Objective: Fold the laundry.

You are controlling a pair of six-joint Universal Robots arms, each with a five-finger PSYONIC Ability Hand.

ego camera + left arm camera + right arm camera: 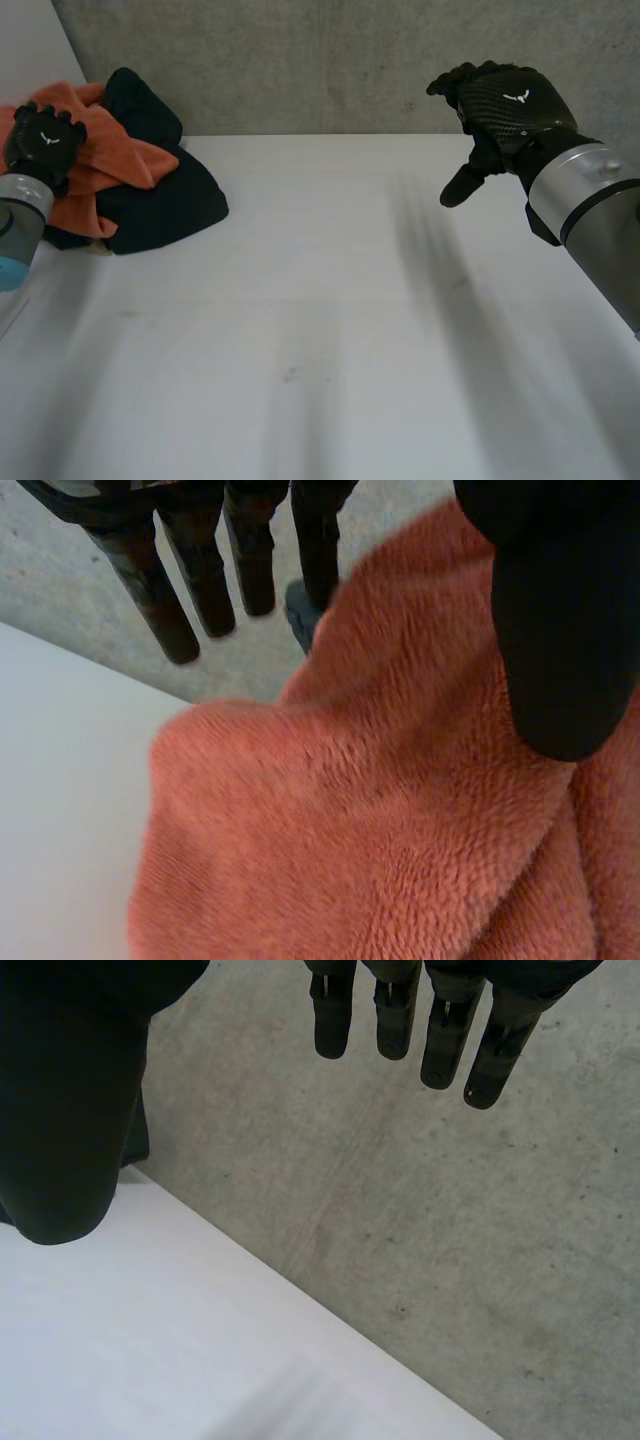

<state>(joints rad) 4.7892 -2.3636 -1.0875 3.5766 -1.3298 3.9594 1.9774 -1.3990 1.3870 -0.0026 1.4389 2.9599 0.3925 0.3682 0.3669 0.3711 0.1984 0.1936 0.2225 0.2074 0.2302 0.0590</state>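
Note:
An orange fleece cloth (110, 165) lies crumpled on a dark navy cloth (165, 195) at the table's far left. My left hand (45, 140) hovers over the orange cloth's left part, fingers (190, 590) straight and thumb apart, holding nothing; the orange fleece (360, 830) spreads under its palm. My right hand (500, 115) hangs in the air above the table's far right, fingers (400, 1020) straight, thumb spread, empty.
The white table (320, 330) stretches bare from the pile to the right. A grey concrete floor shows beyond the table's far edge (300, 1290). The pile sits close to the table's left edge.

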